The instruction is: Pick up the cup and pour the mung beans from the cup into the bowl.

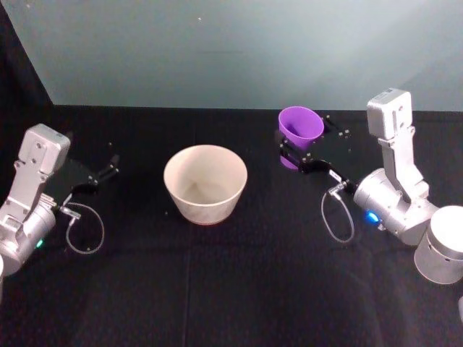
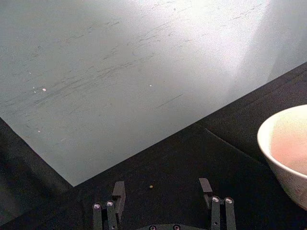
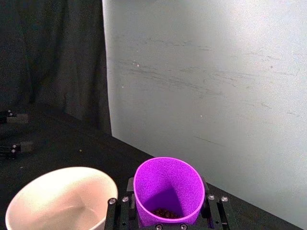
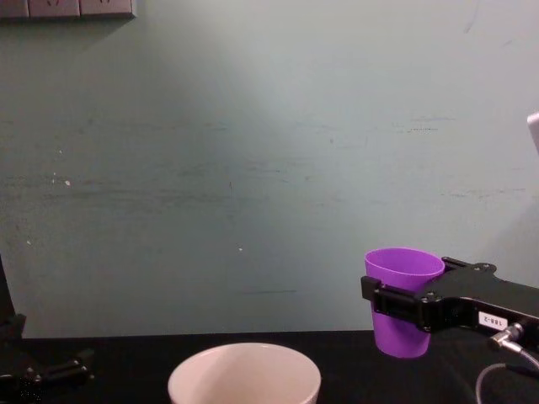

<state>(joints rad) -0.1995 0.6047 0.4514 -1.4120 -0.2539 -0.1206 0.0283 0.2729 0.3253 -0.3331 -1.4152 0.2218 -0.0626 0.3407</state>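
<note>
Right gripper (image 1: 311, 142) — jaws round cup (image 1: 300, 124) — hangs near bowl (image 1: 206, 204).

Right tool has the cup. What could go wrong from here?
1. The cup is held right of the bowl, apart from it; tipping before its mouth passes the rim would likely scatter beans on the table.
2. The right tool clamps a smooth tapered wall, so the cup could slip while rotating.
The left tool is parked open at left.
</note>
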